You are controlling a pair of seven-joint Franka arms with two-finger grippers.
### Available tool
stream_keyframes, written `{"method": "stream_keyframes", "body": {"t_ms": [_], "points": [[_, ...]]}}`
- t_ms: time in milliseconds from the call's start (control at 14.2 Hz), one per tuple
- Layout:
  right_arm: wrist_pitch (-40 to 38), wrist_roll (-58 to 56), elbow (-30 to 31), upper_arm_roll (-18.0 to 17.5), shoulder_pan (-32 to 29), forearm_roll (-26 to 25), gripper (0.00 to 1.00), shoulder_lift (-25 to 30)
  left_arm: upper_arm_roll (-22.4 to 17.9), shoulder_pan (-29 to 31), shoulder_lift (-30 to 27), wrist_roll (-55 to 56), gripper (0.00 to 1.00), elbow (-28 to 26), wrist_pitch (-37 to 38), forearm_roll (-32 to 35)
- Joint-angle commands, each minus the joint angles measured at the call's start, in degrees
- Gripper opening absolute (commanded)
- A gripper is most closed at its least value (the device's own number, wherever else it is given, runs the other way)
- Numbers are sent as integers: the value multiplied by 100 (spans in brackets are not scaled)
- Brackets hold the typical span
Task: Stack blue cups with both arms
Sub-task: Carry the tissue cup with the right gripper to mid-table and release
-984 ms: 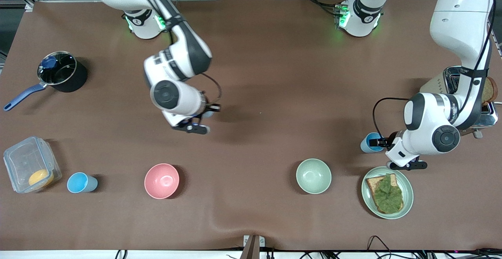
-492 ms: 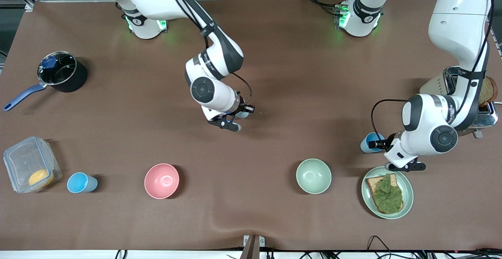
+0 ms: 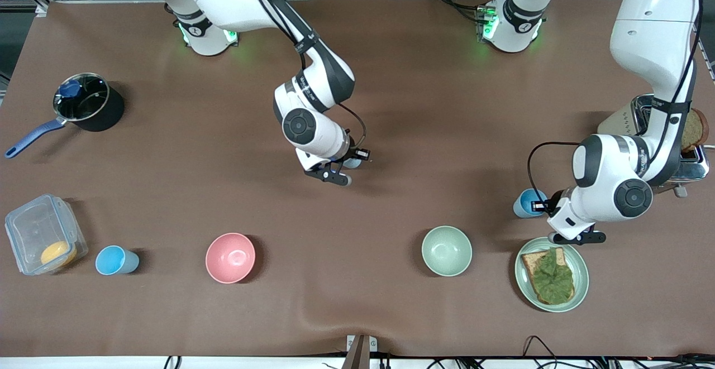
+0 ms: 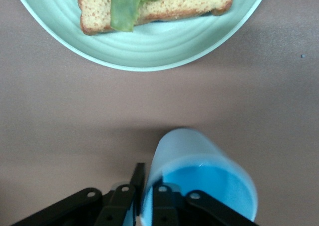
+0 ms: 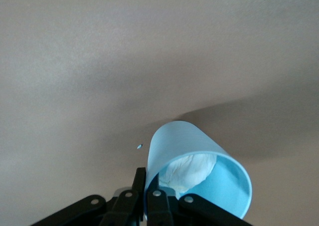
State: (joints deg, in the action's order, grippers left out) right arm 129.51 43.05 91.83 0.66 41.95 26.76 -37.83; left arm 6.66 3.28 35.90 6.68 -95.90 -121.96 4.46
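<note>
My right gripper hangs over the middle of the table, shut on the rim of a blue cup. In the right wrist view this cup has a whitish patch inside, and the gripper pinches its wall. My left gripper is shut on the rim of a second blue cup, which stands just farther from the front camera than the plate. The left wrist view shows the gripper with one finger inside that cup. A third blue cup stands alone beside the plastic container.
A pink bowl and a pale green bowl stand near the front camera. The plate carries toast with lettuce. A pot and a plastic container sit at the right arm's end, a toaster at the left arm's.
The right arm carried its cup toward the table's middle. The left gripper closed on the rim of the cup by the plate.
</note>
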Motion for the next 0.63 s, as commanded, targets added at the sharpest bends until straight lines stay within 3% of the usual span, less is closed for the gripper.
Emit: {"method": "stream_keyframes", "body": {"t_ms": [0,351,562], "points": [[-5,63,-157,83,94,32,100,-76,19,24,31,-44,0,89,-12,-85],[-258,37,-306,127,50,14,100,82,19,50,-22,-27,0,72,-4,-85],[-1029,28,-639,345,-29,-30,100,293,19,59,-241,0,0,80,14,-286]]}}
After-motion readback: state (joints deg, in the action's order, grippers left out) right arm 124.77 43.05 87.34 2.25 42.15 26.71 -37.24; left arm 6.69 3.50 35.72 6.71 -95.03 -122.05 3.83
